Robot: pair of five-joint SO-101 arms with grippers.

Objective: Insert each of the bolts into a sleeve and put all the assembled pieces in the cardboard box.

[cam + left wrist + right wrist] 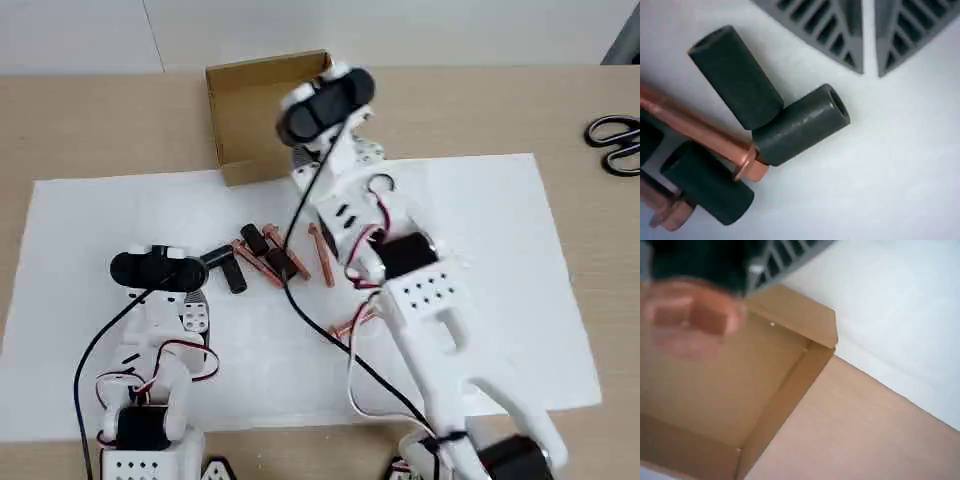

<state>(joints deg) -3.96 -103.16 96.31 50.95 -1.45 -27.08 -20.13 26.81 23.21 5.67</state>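
My right gripper [742,267] hangs over the open cardboard box [715,390], shut on an assembled piece: a black sleeve with a copper bolt head [690,320] sticking out. In the high view the same arm's wrist [325,105] sits above the box [245,115]. My left gripper [870,60] stands low over the paper, its jaws nearly together with nothing between them, just beside a pile of black sleeves [735,75]. None of these sleeves has a copper bolt [690,125] in it.
A white paper sheet [500,250] covers the table. Loose copper bolts [322,255] and sleeves [255,240] lie at its middle, and more bolts [352,322] lie under the right arm. Scissors [615,140] rest at the far right edge.
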